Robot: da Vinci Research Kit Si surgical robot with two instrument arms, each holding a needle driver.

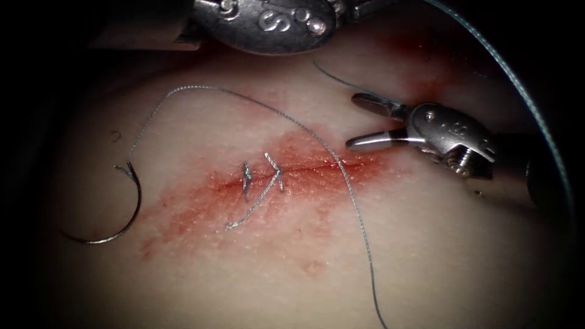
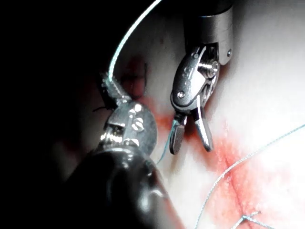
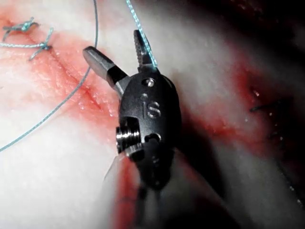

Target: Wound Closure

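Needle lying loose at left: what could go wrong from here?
1. The needle lies free on the tissue, left of the cut, not piercing it; a tug on the thread could drag it.
2. The left end effector looks shut on thread; the open right end effector holds nothing, with thread beside one jaw: it might snag.

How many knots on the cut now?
2: left knot and right knot, side by side on the cut, left of the open right tool. Needle lies free, far left.
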